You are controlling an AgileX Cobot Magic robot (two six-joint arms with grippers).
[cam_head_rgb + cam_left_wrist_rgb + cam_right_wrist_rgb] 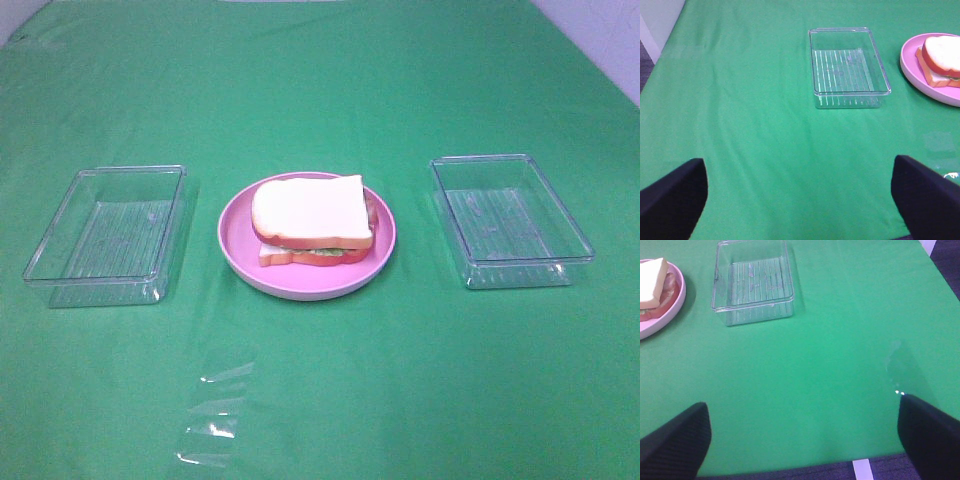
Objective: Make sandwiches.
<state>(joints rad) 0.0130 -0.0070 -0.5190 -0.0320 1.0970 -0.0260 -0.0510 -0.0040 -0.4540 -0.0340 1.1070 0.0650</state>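
My left gripper [799, 200] hangs over bare green tablecloth [755, 140] with its two black fingers [672, 200] spread wide apart and nothing between them. Ahead of those fingers, well apart from them, sits a clear rectangular plastic container [850, 67] with a ribbed floor, and I see nothing lying in it. Beyond the container, off toward my right-hand finger's side, is the round pink plate [912, 67], and on it the toy sandwich [942, 60]: white bread slices with an orange-brown crust, stacked.

My right gripper [802, 440] is likewise over bare cloth, its black fingers [675, 440] standing wide apart and holding nothing. Ahead of them, well away, is a second clear rectangular plastic container [752, 282], also ribbed on the bottom. The same pink plate shows past it toward my left-hand finger's side, with the sandwich's red-brown filling peeking out under the top slice.

From the high camera, the sandwich [312, 220] lies on the plate [240, 250] between the two containers, touching neither. A strip of green lettuce shows at its lower edge. Neither of my grippers appears in that view.
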